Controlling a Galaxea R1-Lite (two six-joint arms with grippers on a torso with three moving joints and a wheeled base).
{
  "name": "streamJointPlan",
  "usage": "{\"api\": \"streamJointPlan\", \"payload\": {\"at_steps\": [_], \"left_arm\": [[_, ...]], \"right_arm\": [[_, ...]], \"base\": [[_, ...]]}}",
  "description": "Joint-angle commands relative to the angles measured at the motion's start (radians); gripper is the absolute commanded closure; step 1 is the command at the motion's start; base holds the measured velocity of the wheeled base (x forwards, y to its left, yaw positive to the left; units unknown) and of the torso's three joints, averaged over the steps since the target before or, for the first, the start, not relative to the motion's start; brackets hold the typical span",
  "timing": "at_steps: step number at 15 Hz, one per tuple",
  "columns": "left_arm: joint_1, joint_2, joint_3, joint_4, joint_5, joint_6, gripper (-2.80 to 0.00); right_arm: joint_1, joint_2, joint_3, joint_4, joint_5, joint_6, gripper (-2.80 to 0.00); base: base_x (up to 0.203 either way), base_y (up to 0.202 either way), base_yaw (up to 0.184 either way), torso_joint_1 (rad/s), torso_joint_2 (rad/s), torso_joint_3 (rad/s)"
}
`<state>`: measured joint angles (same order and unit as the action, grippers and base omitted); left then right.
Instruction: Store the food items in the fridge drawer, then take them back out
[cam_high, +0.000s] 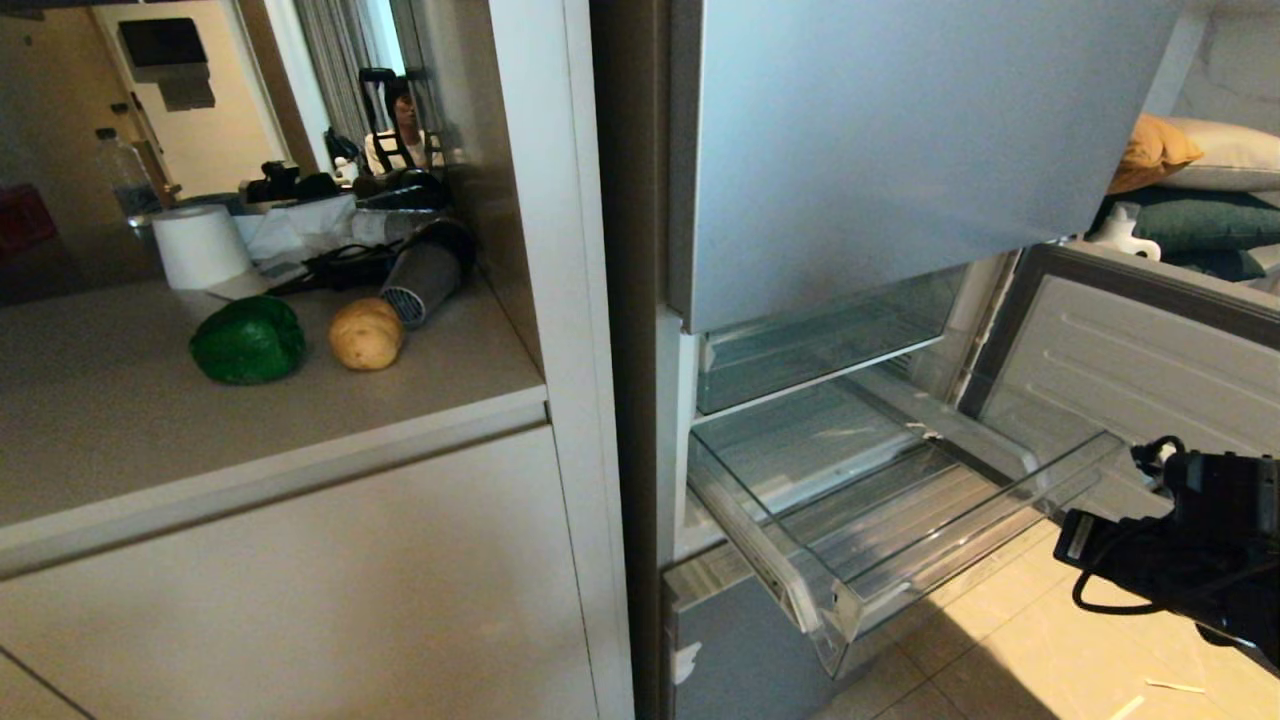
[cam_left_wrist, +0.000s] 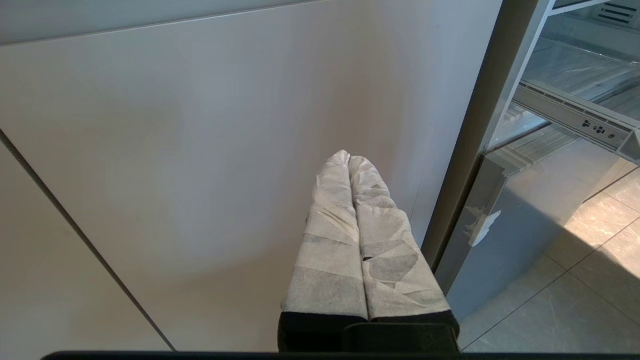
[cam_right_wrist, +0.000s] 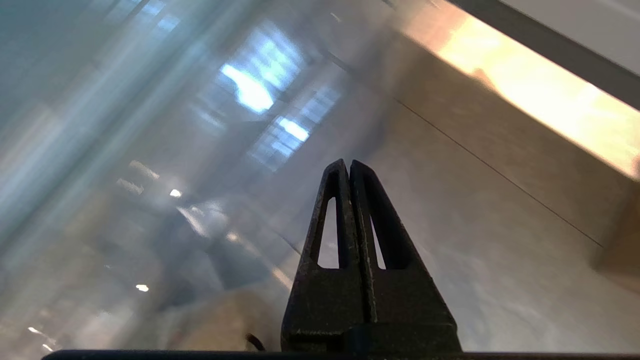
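At lower right, my right gripper (cam_right_wrist: 349, 167) sits closed and empty by the pulled-out fridge drawer (cam_high: 1000, 520).
Nearest me the right arm hangs low over the floor tiles, just off the drawer's front corner, fingers pressed flat together, holding nothing. My left gripper (cam_left_wrist: 349, 159) is parked down against the white cabinet front (cam_left_wrist: 200, 150), taped fingers shut too. Drawer is out and bare, so storing hasn't begun. Farther off on the counter (cam_high: 120, 420) lie the green pepper (cam_high: 248, 340) and the potato (cam_high: 366, 333), side by side, near a hair dryer (cam_high: 425, 275) and a paper roll (cam_high: 200, 245). Best move, I'd say: swing the right arm up and across to the counter, spread fingers before reaching, take the potato first, avoid the dryer cord.
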<state>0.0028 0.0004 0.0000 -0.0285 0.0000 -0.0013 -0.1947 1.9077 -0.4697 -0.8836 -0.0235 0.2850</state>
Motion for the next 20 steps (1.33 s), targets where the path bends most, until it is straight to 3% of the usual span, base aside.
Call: {"api": "streamJointPlan", "payload": {"at_steps": [1, 9, 16, 20], "left_arm": [[0.000, 0.001, 0.011, -0.001, 0.000, 0.000, 0.00], [0.000, 0.001, 0.011, -0.001, 0.000, 0.000, 0.00], [0.000, 0.001, 0.011, -0.001, 0.000, 0.000, 0.00], [0.000, 0.001, 0.011, -0.001, 0.000, 0.000, 0.00]], "right_arm": [[0.000, 0.083, -0.080, -0.006, 0.065, 0.010, 0.00], [0.014, 0.257, -0.353, -0.009, 0.299, 0.018, 0.00], [0.075, 0.550, -0.750, -0.103, 0.323, 0.133, 0.00], [0.103, 0.577, -0.809, -0.113, 0.323, 0.138, 0.00]], "base": [[0.000, 0.000, 0.000, 0.000, 0.00, 0.000], [0.000, 0.000, 0.000, 0.000, 0.00, 0.000], [0.000, 0.000, 0.000, 0.005, 0.00, 0.000], [0.000, 0.000, 0.000, 0.000, 0.00, 0.000]]}}
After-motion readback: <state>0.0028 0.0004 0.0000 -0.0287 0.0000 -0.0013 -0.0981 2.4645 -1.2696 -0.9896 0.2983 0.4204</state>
